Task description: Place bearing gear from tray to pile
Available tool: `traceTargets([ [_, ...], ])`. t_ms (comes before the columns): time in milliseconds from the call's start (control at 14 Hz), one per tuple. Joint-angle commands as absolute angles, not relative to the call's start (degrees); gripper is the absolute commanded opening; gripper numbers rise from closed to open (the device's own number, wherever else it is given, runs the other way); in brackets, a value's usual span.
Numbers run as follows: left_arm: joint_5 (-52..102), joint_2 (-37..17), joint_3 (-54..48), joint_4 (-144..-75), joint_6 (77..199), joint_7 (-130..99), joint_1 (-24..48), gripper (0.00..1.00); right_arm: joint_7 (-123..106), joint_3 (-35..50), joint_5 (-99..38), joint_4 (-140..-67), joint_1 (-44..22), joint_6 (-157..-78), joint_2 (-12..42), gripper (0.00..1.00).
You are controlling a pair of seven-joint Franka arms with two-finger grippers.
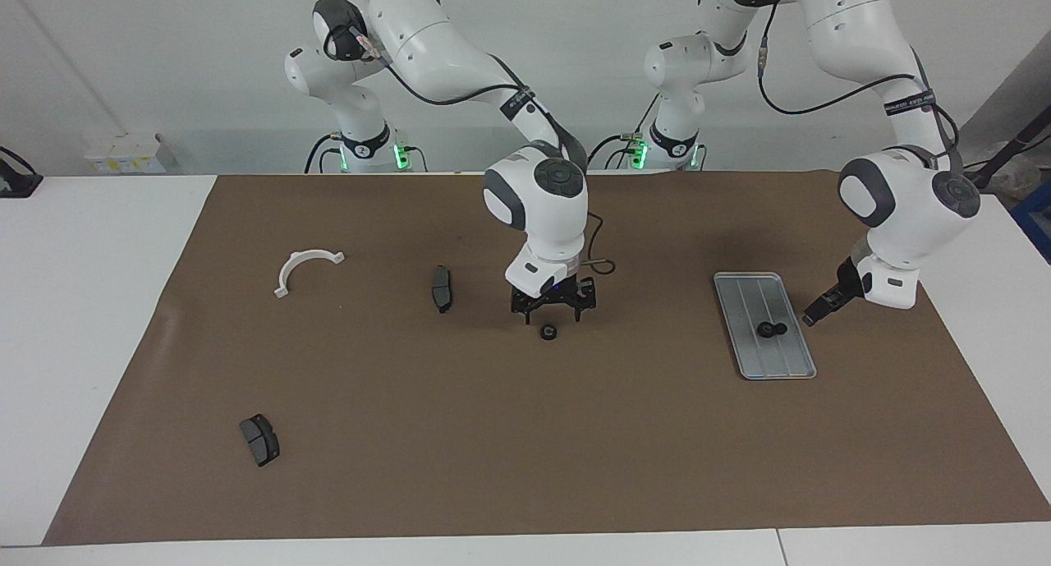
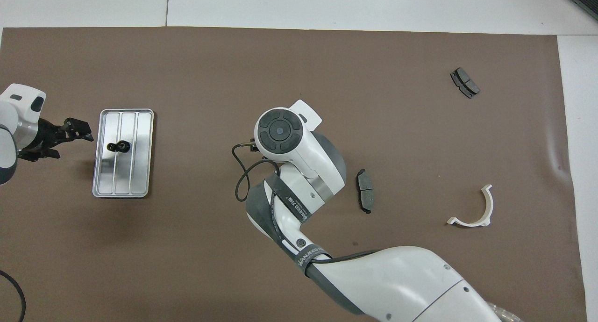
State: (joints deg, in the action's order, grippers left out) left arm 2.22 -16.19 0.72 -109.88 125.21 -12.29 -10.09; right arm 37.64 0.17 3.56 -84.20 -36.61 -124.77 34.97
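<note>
On the tray (image 1: pixel 745 367) lies the bearing gear (image 1: pixel 770 329), untouched; the left hand (image 1: pixel 821 308) hangs beside the tray, released and empty. Over another small black ring (image 1: pixel 548 332) mid-table, the right hand (image 1: pixel 552 306) stands open. Next comes a pinch on the gear, then carriage toward the brake pad (image 1: pixel 442 288).

Tray (image 1: pixel 743 283) is lying on mat (image 1: pixel 525 434) twd left arm's end of desk (image 1: pixel 82 303), w/ bearing gear (image 1: pixel 770 329) sitting in it. Left pincer (image 1: pixel 813 317) is hanging just beside tray, over mat, apart from gear. Right pincer (image 1: pixel 552 310) is hovering mid-mat over a 2nd small gear (image 1: pixel 548 332). Brake pad (image 1: pixel 442 288) is lying beside that, twd right arm's end; half-ring bracket (image 1: pixel 304 269) is lying further that way. Another brake pad (image 1: pixel 260 439) is lying farthest from robots, well apart.
</note>
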Motion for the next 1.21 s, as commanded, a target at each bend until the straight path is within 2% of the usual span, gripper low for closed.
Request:
traceTargets([
  [0, 2.64, -16.26, 0.70, -109.08, 125.85, -12.48, -10.28, 1.00, 35.68, 0.35, 4.13, -85.86, -36.47, -127.34, 35.06, 1.00],
  [285, 2.55, -16.87, 0.70, -107.23, 127.17, -10.90, -15.02, 1.00, 35.25, 0.26, 4.39, -89.90, -36.65, -133.05, 34.89, 1.00],
  [499, 2.64, -17.40, 0.62, -107.31, 130.87, -10.46, -16.52, 1.00, 35.16, 0.26, 4.57, -92.01, -36.83, -133.50, 34.46, 0.89],
  [570, 2.64, -17.40, 0.62, -107.31, 130.87, -10.89, -16.52, 1.00, 35.16, 0.26, 4.57, -92.37, -36.83, -133.42, 34.37, 0.79],
  [998, 2.72, -17.40, 0.62, -107.75, 130.95, -17.74, -15.39, 1.00, 34.28, 0.26, 5.01, -92.29, -36.91, -133.42, 34.28, 0.00],
  [1140, 2.72, -17.40, 0.61, -107.93, 131.13, -22.56, -12.68, 0.99, 34.97, 0.18, 6.58, -91.32, -37.00, -132.89, 34.28, 0.00],
])
